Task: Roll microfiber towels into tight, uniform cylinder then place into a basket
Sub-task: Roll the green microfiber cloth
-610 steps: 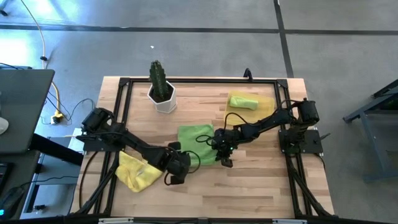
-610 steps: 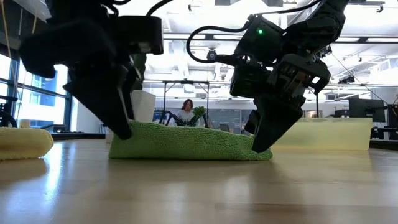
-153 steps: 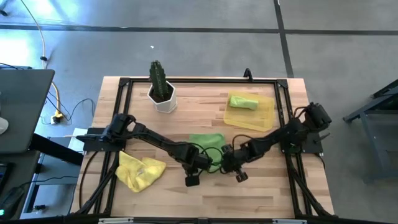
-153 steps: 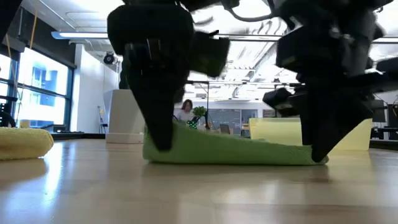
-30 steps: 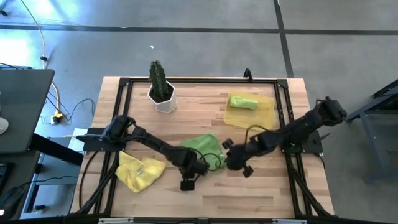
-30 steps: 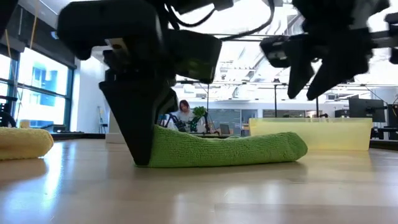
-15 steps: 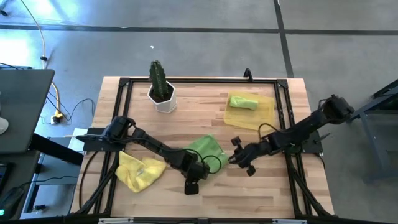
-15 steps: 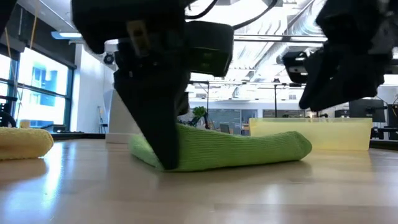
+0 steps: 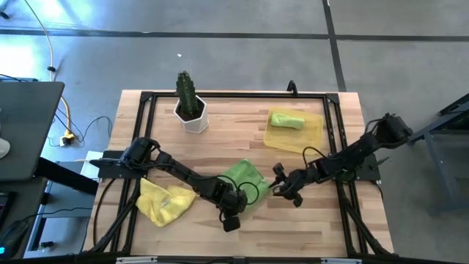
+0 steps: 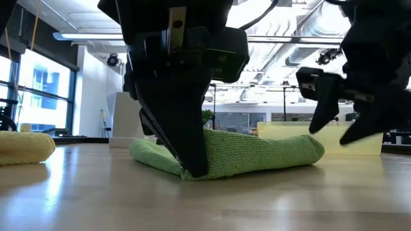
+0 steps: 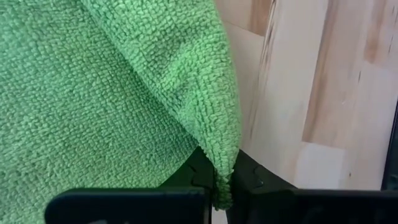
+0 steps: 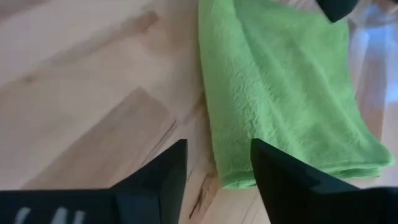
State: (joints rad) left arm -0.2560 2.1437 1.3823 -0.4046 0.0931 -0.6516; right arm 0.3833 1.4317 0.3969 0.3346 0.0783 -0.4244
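Observation:
A lime green towel (image 9: pixel 246 179) lies folded in a loose hump on the table's middle (image 10: pixel 257 154). My left gripper (image 9: pixel 234 201) stands at its near edge, shut on it (image 11: pixel 222 186). My right gripper (image 9: pixel 281 188) hovers open just off the towel's right end (image 12: pixel 214 180), touching nothing (image 10: pixel 340 125). A second lime green towel (image 9: pixel 286 119) lies rolled in the yellow basket (image 9: pixel 311 138) at the far right. A yellow towel (image 9: pixel 165 202) lies crumpled at the near left. My left gripper pinches a folded edge of the green towel (image 11: pixel 225 163) between its two fingers. The fingers (image 10: pixel 192 160) slant steeply down from above, their tips at the table top. The held edge stays low, and the towel's remaining part rests slack on the table.
A white pot with a green cactus (image 9: pixel 191 108) stands at the far left of the table. A black frame (image 9: pixel 220 95) runs along the table's edges. Bare wood (image 9: pixel 293 227) lies near the front edge. A desk with gear (image 9: pixel 22 132) stands left of the table.
My right gripper has risen a little from the table beside the towel's right end. My left gripper has rolled and shifted a little toward the table's right, drawing the held edge with it. The towel has turned and shifted right, still in a low, long hump.

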